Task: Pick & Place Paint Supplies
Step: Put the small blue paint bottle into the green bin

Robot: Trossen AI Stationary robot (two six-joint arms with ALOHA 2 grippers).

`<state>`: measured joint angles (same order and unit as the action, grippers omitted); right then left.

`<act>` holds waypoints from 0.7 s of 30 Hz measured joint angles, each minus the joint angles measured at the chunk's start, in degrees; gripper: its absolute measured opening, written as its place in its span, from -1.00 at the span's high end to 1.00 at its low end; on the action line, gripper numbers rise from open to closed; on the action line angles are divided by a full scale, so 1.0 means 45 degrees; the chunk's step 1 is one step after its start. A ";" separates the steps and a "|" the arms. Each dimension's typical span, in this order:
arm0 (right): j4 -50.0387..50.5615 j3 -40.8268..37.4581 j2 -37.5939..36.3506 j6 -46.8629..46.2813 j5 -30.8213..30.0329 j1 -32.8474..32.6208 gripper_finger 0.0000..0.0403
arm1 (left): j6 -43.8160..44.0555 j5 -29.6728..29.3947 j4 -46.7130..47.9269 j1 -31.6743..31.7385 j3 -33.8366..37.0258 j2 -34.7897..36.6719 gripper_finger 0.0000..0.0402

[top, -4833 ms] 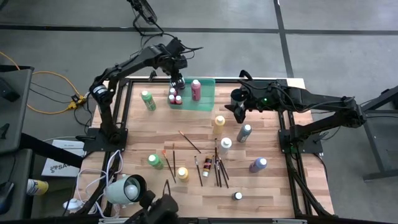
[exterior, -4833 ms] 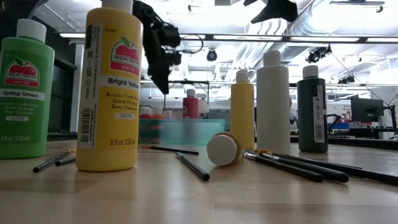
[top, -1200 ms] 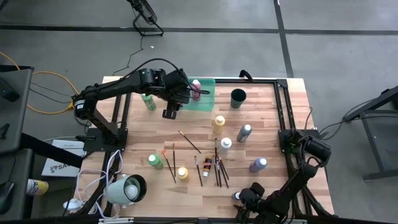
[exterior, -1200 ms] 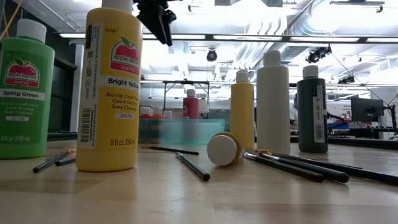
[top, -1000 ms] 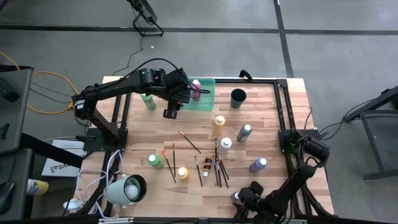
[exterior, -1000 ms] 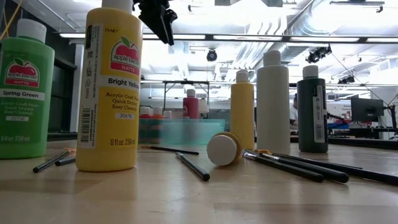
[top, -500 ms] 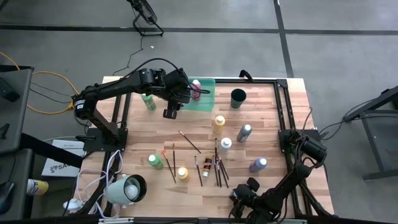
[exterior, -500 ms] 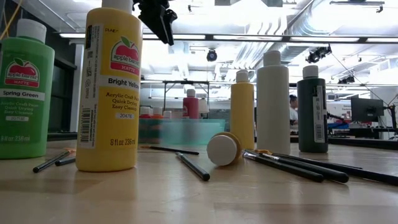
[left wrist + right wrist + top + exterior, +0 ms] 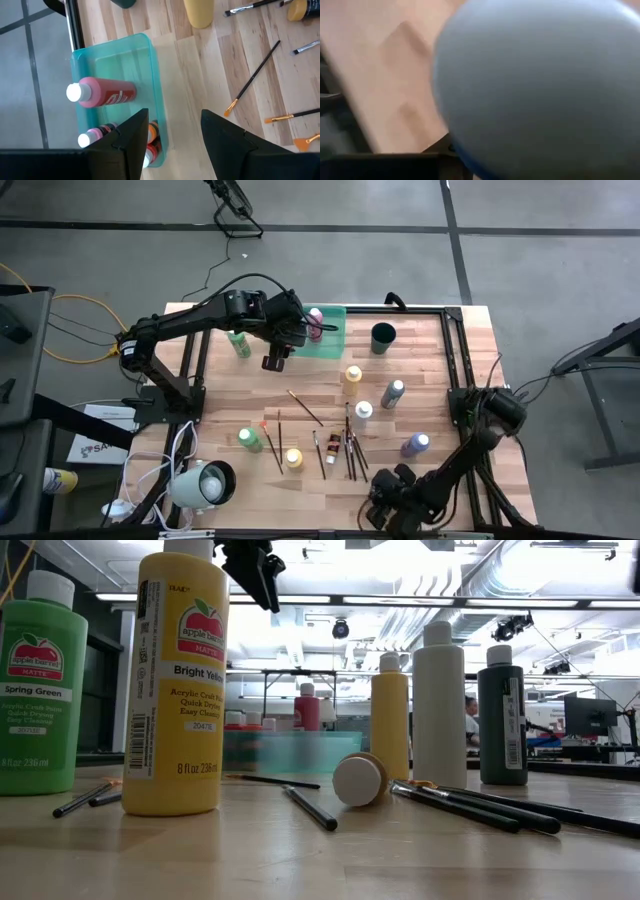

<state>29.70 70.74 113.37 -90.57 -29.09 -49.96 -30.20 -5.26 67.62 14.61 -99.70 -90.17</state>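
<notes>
Holding bottles (image 9: 102,93), the green tray (image 9: 157,90) sits below the left gripper (image 9: 172,135).

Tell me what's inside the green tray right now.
The green tray holds a red bottle standing upright and at least two smaller bottles at one end. The left gripper's fingers cover part of that end, so more may be hidden.

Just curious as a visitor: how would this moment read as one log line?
left gripper: open, above green tray edge | right gripper: at near edge of table, blue-grey round object close ahead | tray: red bottle inside
</notes>
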 joint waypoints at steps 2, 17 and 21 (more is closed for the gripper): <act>-0.0057 0.0015 -0.0542 0.1032 0.0854 0.0360 0.45 | 0.0000 0.0057 -0.0042 0.0000 0.0000 0.0000 0.13; -0.0118 0.0049 -0.5326 0.8590 0.3597 0.4600 0.48 | -0.0326 0.3786 -0.1285 0.0000 0.0000 0.0000 0.13; -0.0101 0.0053 -0.6303 1.0395 0.3707 0.5734 0.47 | -0.0323 0.6398 -0.2634 -0.0003 0.0000 0.0000 0.13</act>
<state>29.24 70.98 85.00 -43.79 -12.40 -24.16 -31.65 23.53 55.77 14.60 -99.70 -90.17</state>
